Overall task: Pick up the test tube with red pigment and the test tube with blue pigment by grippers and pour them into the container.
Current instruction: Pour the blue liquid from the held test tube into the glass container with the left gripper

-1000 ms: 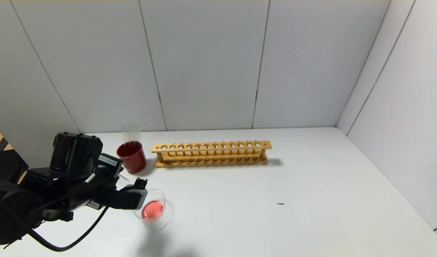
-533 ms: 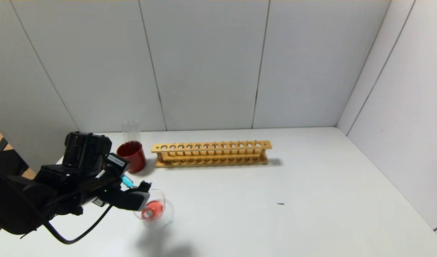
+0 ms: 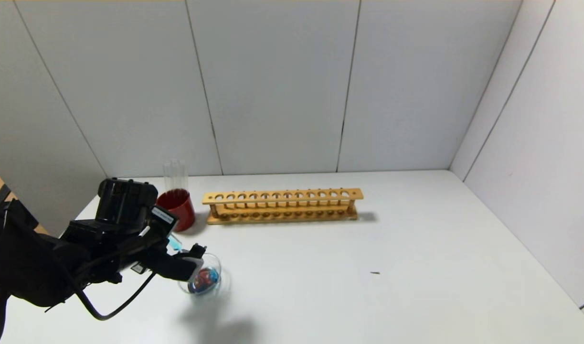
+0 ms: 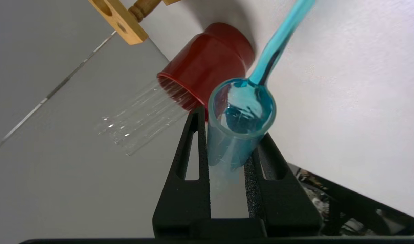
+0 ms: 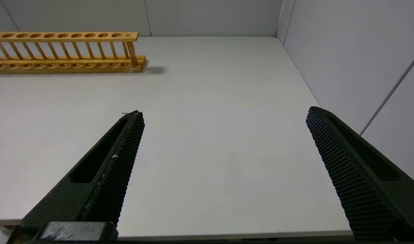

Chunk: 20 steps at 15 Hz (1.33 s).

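white table (image 3: 368,296), rack (image 3: 282,205), red cup (image 3: 179,210)

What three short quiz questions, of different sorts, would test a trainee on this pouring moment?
1. True or false: the left gripper has its jaws shut on the test tube with blue pigment.
2. Which colours show in the container? A) red only B) red and blue C) blue only
3. Fill in: the clear empty tubes stand in the red ____.

Key: 1 true; 2 B; 3 cup. The right gripper waits open above the table.
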Each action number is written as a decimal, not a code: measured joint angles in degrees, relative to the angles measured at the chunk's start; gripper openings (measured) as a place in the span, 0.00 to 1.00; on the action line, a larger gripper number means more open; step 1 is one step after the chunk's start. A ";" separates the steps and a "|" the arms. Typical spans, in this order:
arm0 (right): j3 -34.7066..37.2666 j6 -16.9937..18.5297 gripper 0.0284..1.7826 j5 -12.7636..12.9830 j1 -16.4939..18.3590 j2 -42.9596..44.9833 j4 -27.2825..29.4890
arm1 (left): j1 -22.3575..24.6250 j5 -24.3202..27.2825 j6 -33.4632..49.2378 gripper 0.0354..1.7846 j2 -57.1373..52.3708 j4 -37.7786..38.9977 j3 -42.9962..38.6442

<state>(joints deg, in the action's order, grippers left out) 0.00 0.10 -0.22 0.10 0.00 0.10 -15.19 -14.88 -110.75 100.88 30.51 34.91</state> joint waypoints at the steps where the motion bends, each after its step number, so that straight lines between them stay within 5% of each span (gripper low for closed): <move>1: 0.00 0.00 0.98 0.00 0.00 0.00 0.00 | 0.01 0.01 -1.51 0.17 0.04 1.12 0.00; 20: 0.00 -0.02 0.98 -0.02 0.00 0.00 0.00 | 0.06 -0.46 -14.36 0.17 -0.24 7.50 -0.09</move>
<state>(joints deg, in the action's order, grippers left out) 0.00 0.07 -0.24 0.10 0.00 0.10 -15.13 -15.35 -125.11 100.63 38.01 34.83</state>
